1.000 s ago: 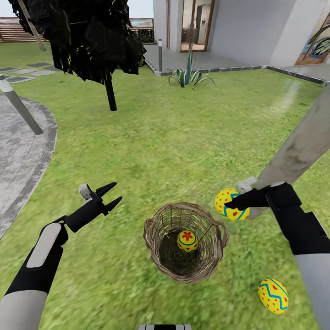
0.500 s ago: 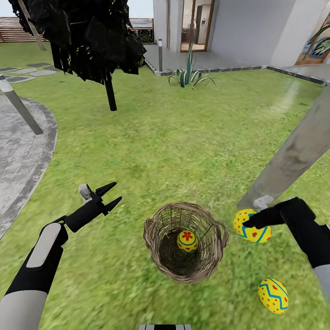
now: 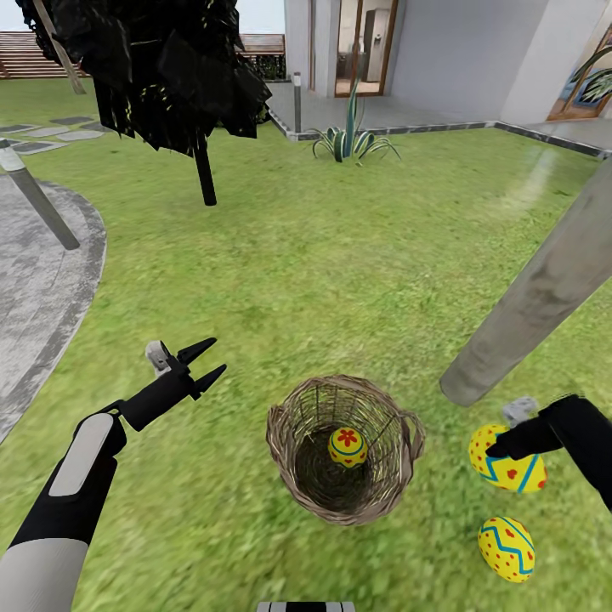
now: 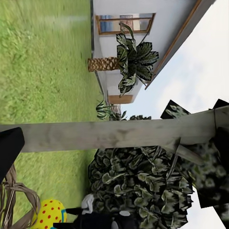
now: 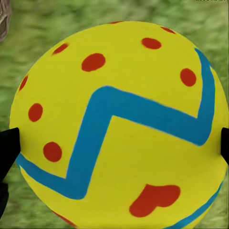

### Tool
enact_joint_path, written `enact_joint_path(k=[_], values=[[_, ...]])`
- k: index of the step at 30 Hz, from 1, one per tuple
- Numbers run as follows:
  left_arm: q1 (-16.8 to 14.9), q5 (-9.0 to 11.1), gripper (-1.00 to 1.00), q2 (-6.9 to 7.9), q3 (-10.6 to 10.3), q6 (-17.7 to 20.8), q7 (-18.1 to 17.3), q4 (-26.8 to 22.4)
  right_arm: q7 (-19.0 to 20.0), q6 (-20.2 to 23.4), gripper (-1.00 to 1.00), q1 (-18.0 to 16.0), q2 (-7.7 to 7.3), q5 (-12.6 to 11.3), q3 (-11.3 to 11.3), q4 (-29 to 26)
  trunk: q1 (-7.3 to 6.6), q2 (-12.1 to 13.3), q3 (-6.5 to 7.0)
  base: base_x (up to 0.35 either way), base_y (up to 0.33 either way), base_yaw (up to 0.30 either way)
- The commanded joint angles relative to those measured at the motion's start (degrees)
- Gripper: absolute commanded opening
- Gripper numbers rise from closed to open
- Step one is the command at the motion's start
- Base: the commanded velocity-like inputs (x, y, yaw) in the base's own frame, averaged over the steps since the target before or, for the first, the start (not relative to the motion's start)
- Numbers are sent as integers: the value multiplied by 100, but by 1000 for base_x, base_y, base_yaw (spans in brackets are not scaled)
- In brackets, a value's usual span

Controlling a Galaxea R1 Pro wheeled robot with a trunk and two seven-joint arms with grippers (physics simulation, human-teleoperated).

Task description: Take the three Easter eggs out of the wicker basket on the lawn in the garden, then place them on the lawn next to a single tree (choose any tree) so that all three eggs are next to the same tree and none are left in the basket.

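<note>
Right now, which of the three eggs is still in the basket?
The egg with the red flower mark, lying at the bottom of the wicker basket. The right gripper holds another egg; the third egg lies on the lawn.

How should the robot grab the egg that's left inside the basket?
Probably from straight above, with the open left gripper. The egg sits deep in the wicker basket, and the woven walls block every sideways approach. Close the fingers across its rounded middle, its widest part, so the smooth shell is less likely to slip out.
</note>
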Motion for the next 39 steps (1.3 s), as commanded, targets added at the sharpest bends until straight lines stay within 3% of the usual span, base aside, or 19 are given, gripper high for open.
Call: enact_joint_path(k=[1,7,12,16,19,23,25,26,27,30,33,39], values=[[-4,-17,100,-4,7,28,-25,2,33,-158,-100,-4,-4,55,12,96,-1,-2,-4,0,0,0],[-4,-9,100,-7,8,28,-34,2,-351,-881,-100,-4,22,33,-38,418,-1,-2,-4,0,0,0],[-4,-1,100,-9,9,28,-35,2,-425,-1044,-100,-4,25,14,-41,460,-1,-2,-4,0,0,0],[-4,0,100,-55,9,28,-35,2,-427,-1072,-100,-4,28,9,-41,461,-1,-2,-4,0,0,0],[-4,-15,100,-172,8,28,-41,2,-427,-1073,-100,-4,39,15,-41,543,-1,-2,-4,0,0,0],[-4,-17,100,-192,9,28,-41,10,-435,-1080,-100,-4,60,17,-40,651,-1,-2,-4,0,0,0],[-4,-17,100,-192,9,28,-43,8,-436,-1082,-100,1,219,8,-39,707,-1,-2,-4,0,0,0],[-4,-17,100,-192,9,28,-43,7,-448,-1113,-100,13,423,14,-46,758,-1,-2,-2,0,0,-64],[-4,-17,100,-192,9,28,-43,6,-525,-1162,-100,18,531,15,-73,771,-1,-2,3,0,0,-132],[-4,-17,100,-199,3,28,-43,8,-1184,-1232,-100,23,756,8,-250,787,-1,-2,21,0,0,-196],[-4,-17,100,-194,8,28,-43,6,-1285,-1240,-100,23,831,9,-280,786,-1,-2,40,0,0,-215],[-4,-17,100,-192,9,28,-43,2,-1297,-1246,-100,22,808,17,-518,743,-1,-2,80,0,0,-217]])
